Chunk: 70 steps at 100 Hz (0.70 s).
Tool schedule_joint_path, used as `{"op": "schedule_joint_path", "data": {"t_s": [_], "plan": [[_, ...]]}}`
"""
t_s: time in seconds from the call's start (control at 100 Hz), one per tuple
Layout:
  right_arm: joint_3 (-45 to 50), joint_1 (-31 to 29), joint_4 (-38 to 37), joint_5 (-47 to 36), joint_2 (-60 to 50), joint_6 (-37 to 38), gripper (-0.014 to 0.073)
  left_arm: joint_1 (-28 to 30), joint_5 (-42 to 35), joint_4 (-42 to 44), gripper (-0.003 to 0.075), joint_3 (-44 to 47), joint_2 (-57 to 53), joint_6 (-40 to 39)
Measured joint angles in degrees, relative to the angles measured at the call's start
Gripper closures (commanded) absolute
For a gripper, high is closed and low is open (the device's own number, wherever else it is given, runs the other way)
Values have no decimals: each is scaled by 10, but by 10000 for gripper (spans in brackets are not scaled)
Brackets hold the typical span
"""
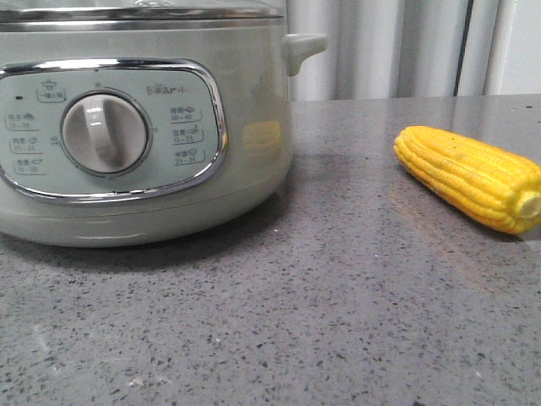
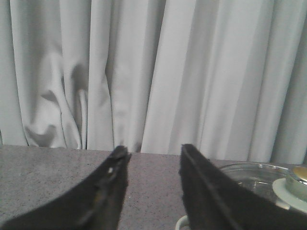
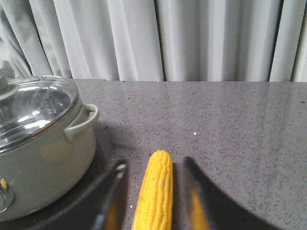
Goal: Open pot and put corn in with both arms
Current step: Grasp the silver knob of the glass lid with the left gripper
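The pale green pot (image 1: 245, 110) stands at the left of the grey table with its glass lid (image 1: 144, 13) on. It also shows in the right wrist view (image 3: 43, 163). The yellow corn (image 1: 469, 176) lies on the table to the right of the pot, apart from it. In the right wrist view my right gripper (image 3: 153, 163) is open, with a finger on each side of the corn (image 3: 156, 191) and a gap on both sides. My left gripper (image 2: 153, 149) is open and empty beside the lid (image 2: 249, 175). Neither gripper shows in the front view.
White curtains (image 1: 389, 46) hang behind the table's far edge. The pot's side handle (image 1: 303, 46) sticks out toward the corn. The lid's knob (image 2: 292, 188) is just beyond my left gripper's finger. The grey speckled table (image 1: 321, 288) runs in front of the pot and corn.
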Motion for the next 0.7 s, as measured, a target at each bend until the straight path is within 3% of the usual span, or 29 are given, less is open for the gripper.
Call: {"op": "schedule_joint_path", "data": {"t_s": [0.16,0.36,0.52,0.7], "plan": [[-26,0,-1,1,39,0,135,-50,22,-1,299,-37,58,12],[-25,0,-3,3,50,0,135,-184,30,3,299,-64,131,47],[-25,0,-3,4,50,0,135,-264,-27,7,299,-68,197,54],[-25,0,-3,7,50,0,135,-285,-90,8,298,-71,269,55]]}}
